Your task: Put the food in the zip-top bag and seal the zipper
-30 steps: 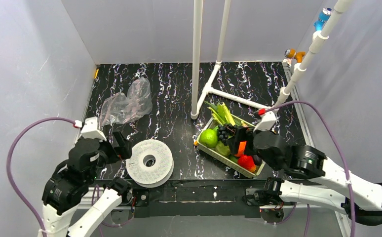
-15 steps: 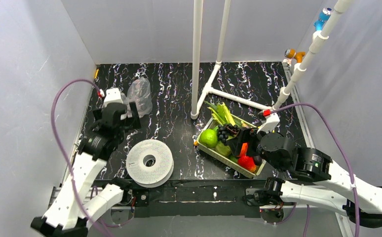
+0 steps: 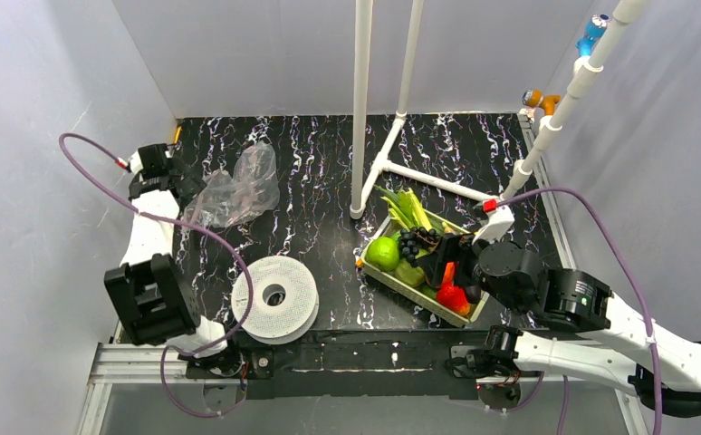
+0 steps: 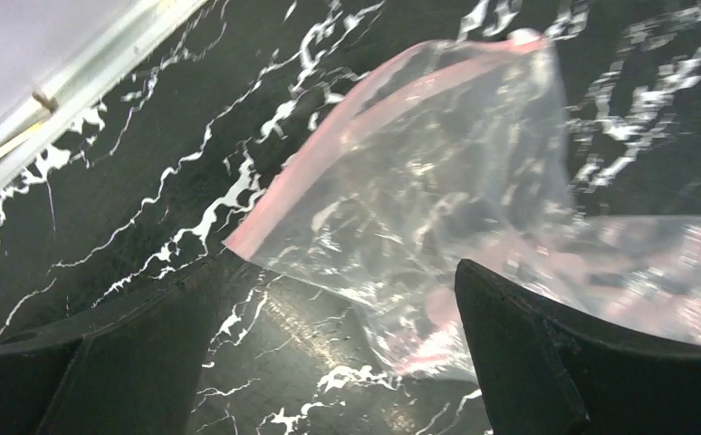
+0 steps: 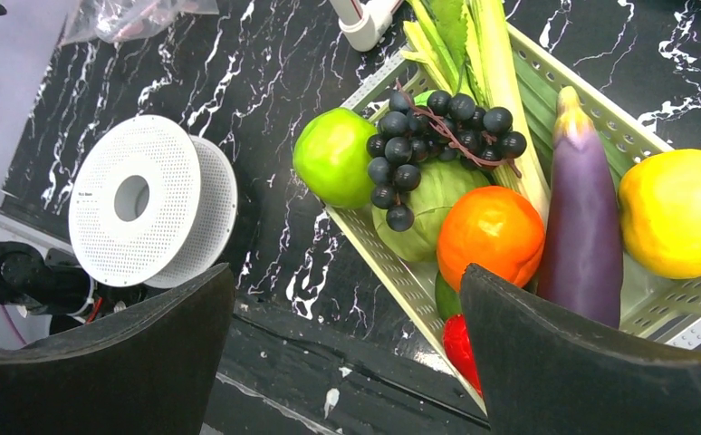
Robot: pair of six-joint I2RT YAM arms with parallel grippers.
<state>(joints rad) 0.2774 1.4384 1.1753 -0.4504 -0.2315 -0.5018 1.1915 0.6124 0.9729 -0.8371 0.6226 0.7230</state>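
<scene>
Plastic of the zip-top bag (image 4: 437,208) is seen crumpled on the black marbled table (image 4: 148,181), at its far left. The pink zipper (image 4: 365,136) is turned toward the left gripper (image 4: 338,353), whose jaws are spread wide at the bag's near edge; contact cannot be told. The food (image 5: 492,236) is piled in the pale green tray (image 5: 392,276), under the right gripper (image 5: 347,353), likewise spread and empty.

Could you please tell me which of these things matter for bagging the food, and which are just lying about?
For the job:
zip-top bag, zipper, green apple, grapes, orange, eggplant, yellow pear, cabbage, leeks, red piece.

Just lying about:
white spool, white pipe frame, pale green tray, which merely holds the food.
</scene>
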